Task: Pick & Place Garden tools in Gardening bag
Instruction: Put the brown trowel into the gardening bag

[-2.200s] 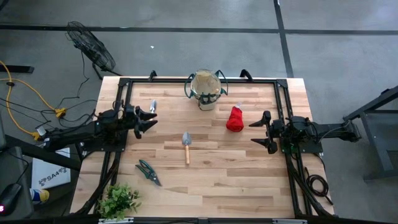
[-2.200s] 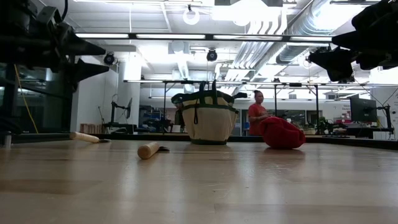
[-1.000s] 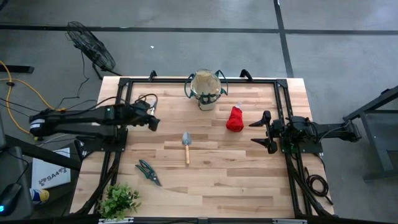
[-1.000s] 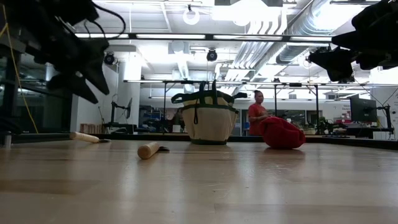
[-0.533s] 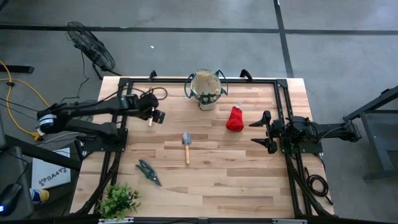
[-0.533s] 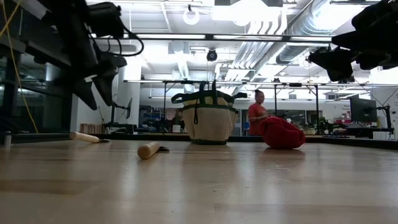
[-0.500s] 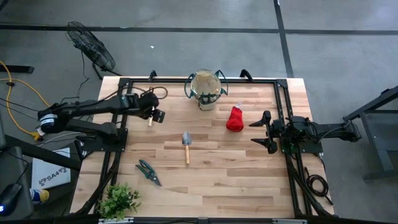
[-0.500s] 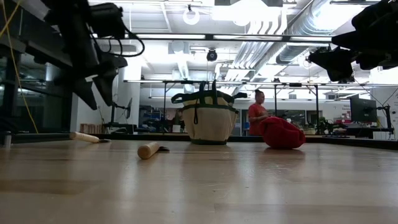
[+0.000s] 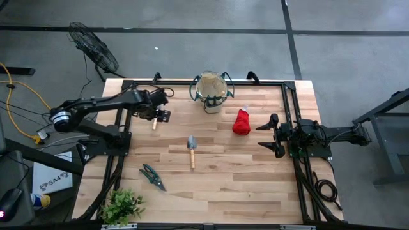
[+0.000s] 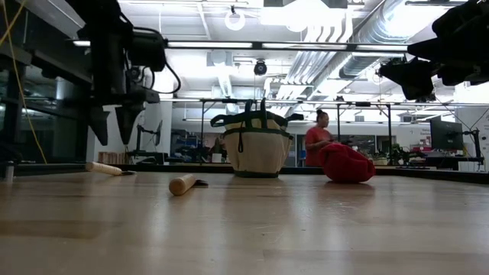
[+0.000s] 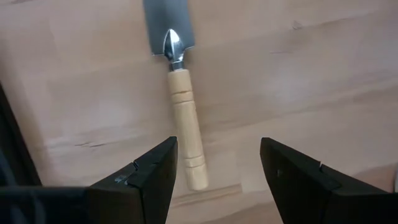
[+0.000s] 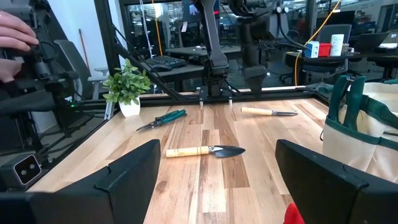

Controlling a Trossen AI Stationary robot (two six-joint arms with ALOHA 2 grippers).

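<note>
Near the far left of the table lies a wooden-handled hand tool [image 11: 183, 118] with a metal head, flat on the wood. My left gripper [image 9: 160, 115] hangs open above it, fingers pointing down [image 10: 111, 126]; the handle lies by one finger without touching it. The beige gardening bag [image 9: 211, 93] stands at the far middle. The red bundle [image 9: 241, 121] lies to its right. A trowel [image 9: 191, 150] lies mid-table, and green-handled shears [image 9: 152, 176] lie near left. My right gripper [image 9: 271, 135] waits open at the right side.
A leafy plant [image 9: 121, 206] stands at the near left corner. Black frame rails [image 9: 124, 128] run along the table's sides. Bare wood stretches across the near middle and near right. A person in red [image 10: 315, 141] sits beyond the table, and a hand [image 12: 15, 31] shows in the right wrist view.
My left gripper has swung toward the table's far edge and tipped from about level until it points down over the wooden-handled tool. It has stayed open. No tool has moved.
</note>
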